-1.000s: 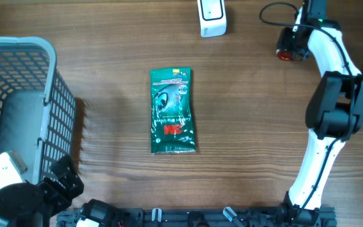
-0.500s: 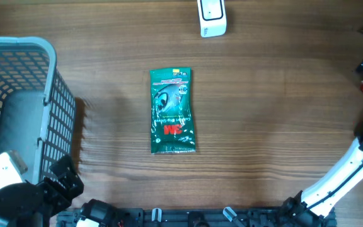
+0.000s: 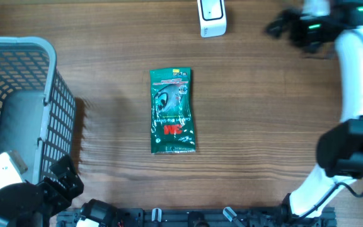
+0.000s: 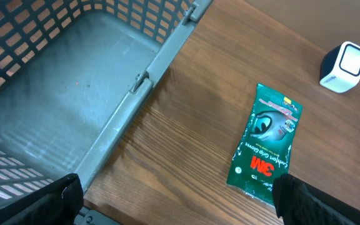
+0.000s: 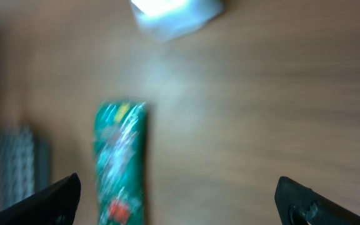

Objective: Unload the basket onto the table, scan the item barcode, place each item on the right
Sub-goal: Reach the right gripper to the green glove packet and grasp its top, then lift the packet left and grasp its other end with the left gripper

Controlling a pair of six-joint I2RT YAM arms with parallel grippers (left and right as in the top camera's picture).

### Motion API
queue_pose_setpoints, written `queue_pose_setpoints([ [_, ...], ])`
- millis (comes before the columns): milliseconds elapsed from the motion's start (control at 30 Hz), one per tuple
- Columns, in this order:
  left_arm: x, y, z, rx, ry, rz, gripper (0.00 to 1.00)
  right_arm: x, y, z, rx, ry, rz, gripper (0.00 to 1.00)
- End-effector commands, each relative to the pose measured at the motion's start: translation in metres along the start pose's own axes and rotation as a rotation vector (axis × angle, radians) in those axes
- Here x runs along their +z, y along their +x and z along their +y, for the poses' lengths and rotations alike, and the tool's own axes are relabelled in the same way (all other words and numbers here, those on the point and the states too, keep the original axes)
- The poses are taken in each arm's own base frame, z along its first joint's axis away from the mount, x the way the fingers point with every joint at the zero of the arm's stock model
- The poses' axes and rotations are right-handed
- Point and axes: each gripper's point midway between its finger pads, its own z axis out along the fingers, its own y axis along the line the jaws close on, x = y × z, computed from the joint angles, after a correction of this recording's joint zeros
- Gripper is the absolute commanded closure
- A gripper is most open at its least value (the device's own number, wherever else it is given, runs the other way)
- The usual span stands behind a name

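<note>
Right pincer [image 5: 180,201] is released and empty, near the white scanner [image 3: 211,17]. Left pincer [image 4: 177,201] is released and empty beside the grey basket [image 3: 50,94]. The green packet [image 3: 172,111] lies flat mid-desk [image 3: 263,126], untouched.

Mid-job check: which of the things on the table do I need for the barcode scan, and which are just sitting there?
For the job:
green packet, mid-table
white scanner, at the far edge

Lying about:
grey basket, on the left
</note>
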Motion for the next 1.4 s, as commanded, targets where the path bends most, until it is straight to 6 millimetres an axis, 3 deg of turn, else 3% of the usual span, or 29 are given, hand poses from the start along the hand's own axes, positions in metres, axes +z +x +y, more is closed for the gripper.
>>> queue_pose_setpoints([
  [0,-0.001,-0.001,0.001,-0.017,-0.006,-0.007,0.0,0.085,0.073,0.063,-0.193,-0.125,0.251,0.0],
  [67,-0.001,-0.001,0.001,-0.017,-0.006,-0.007,0.0,0.121,0.1,0.067,-0.194,-0.02,0.312,0.0],
  [133,-0.001,-0.001,0.001,-0.017,-0.006,-0.007,0.0,0.148,0.121,0.06,-0.135,0.176,0.331,0.0],
  [233,-0.001,-0.001,0.001,-0.017,-0.006,-0.007,0.0,0.177,0.149,0.078,-0.193,0.242,0.354,0.0],
  [300,-0.001,-0.001,0.001,-0.017,-0.006,-0.007,0.0,0.191,0.155,0.069,-0.177,0.336,0.33,0.0],
  [467,-0.001,-0.001,0.001,-0.017,-0.006,-0.007,0.0,0.224,0.19,0.078,-0.172,0.213,0.467,0.02],
  [567,-0.001,-0.001,0.001,-0.017,-0.006,-0.007,0.0,0.241,0.203,0.059,-0.068,0.279,0.501,0.22],
  [700,-0.001,-0.001,0.001,-0.017,-0.006,-0.007,0.0,0.248,0.213,0.058,-0.038,0.261,0.537,0.75],
  [767,-0.001,-0.001,0.001,-0.017,-0.006,-0.007,0.0,0.247,0.218,0.062,-0.029,0.244,0.559,0.9],
  [800,-0.001,-0.001,0.001,-0.017,-0.006,-0.007,0.0,0.247,0.224,0.065,-0.026,0.251,0.57,0.95],
  [900,-0.001,-0.001,0.001,-0.017,-0.006,-0.007,0.0,0.248,0.227,0.067,-0.018,0.279,0.562,0.96],
  [967,-0.001,-0.001,0.001,-0.017,-0.006,-0.007,0.0,0.236,0.22,0.07,0.014,0.279,0.566,0.96],
  [1033,-0.001,-0.001,0.001,-0.016,-0.006,-0.007,0.0,0.211,0.208,0.075,0.079,0.287,0.56,0.95],
  [1067,-0.001,-0.001,0.001,0.024,-0.007,-0.007,0.0,0.193,0.201,0.077,0.146,0.302,0.543,0.95],
  [1100,-0.001,-0.001,0.001,0.077,-0.006,-0.007,0.0,0.158,0.193,0.083,0.289,0.311,0.527,0.96],
  [1200,-0.001,-0.001,0.001,0.085,-0.006,-0.006,0.0,0.1,0.189,0.102,0.433,0.223,0.553,0.96],
  [1300,-0.001,-0.001,0.001,0.085,-0.006,-0.006,0.0,0.052,0.191,0.116,0.659,0.186,0.579,0.95],
  [1333,-0.001,-0.003,-0.001,0.079,0.002,-0.016,0.0,0.025,0.199,0.12,0.828,0.204,0.615,0.96],
  [1367,-0.001,-0.008,-0.006,0.066,0.024,-0.034,0.0,0.014,0.205,0.122,0.92,0.226,0.643,0.96],
])
